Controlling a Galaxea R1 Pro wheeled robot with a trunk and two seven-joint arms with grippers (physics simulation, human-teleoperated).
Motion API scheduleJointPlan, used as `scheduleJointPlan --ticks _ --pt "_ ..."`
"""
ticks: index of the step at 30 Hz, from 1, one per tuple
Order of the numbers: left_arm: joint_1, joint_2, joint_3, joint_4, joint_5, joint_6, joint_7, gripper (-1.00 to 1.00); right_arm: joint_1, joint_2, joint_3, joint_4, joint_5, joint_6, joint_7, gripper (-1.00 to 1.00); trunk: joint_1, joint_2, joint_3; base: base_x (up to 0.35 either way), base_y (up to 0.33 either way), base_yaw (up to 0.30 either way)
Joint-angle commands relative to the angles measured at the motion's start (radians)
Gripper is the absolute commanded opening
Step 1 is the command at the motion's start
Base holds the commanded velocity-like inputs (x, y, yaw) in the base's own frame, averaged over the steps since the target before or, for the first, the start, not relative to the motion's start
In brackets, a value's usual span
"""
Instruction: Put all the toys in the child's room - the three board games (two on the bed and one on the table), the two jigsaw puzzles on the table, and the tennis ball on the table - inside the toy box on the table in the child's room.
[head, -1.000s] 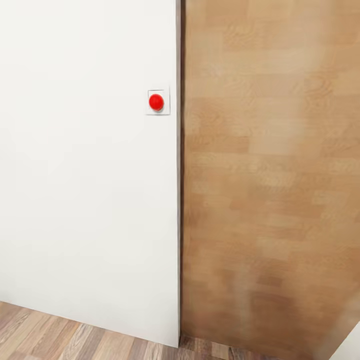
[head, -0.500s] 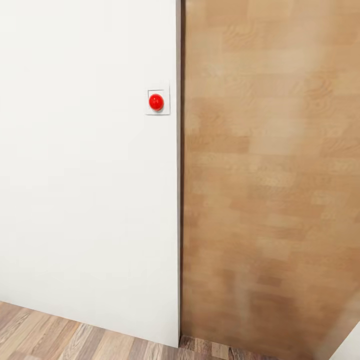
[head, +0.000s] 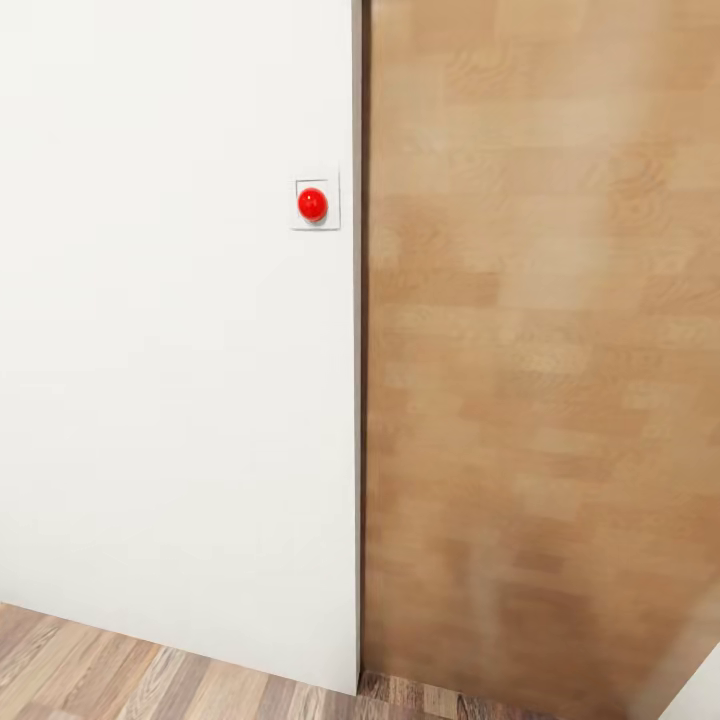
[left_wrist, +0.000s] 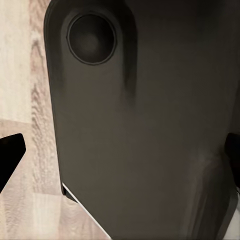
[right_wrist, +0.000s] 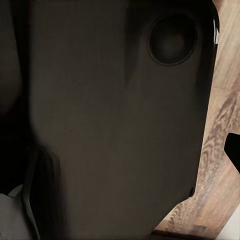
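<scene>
Head view: white wall (head: 170, 400) takes the 9 o'clock half, blurred wood-grain door panel (head: 540, 380) the 3 o'clock half, meeting at a vertical edge near centre. Strip of plank floor (head: 120, 675) along 6 to 7 o'clock. Small red round button (head: 313, 204) on a white plate, on the wall just beside the door edge. Toys, toy box, table: none in frame. Both wrist views face a dark robot body panel (left_wrist: 145, 130) over wood floor. Black fingertips (left_wrist: 10, 155) at frame edges; jaw state: cannot tell, either side.
</scene>
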Motion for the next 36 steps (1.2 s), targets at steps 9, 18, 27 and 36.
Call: scheduleJointPlan --ticks 9,18,27,36 --pt "0.0 0.002 0.002 -0.001 0.0 0.0 0.0 1.0 0.0 0.0 -0.001 0.0 -0.002 -0.002 -0.001 1.0 0.0 0.0 -0.001 0.0 0.0 0.024" --pt "0.0 0.002 0.002 -0.001 0.0 0.0 0.0 1.0 0.0 0.001 0.004 0.0 0.005 -0.002 -0.003 1.0 0.0 0.0 -0.001 0.0 0.0 0.244" --pt "0.0 0.002 0.002 -0.001 0.0 -0.001 0.0 1.0 0.0 0.001 0.004 0.0 0.005 -0.002 -0.003 1.0 0.0 0.0 -0.001 0.0 0.0 0.277" --pt "0.0 0.002 0.002 -0.001 0.0 0.0 0.0 1.0 0.0 0.001 0.004 0.0 0.006 -0.002 -0.003 1.0 0.0 0.0 -0.001 0.0 0.0 0.278"
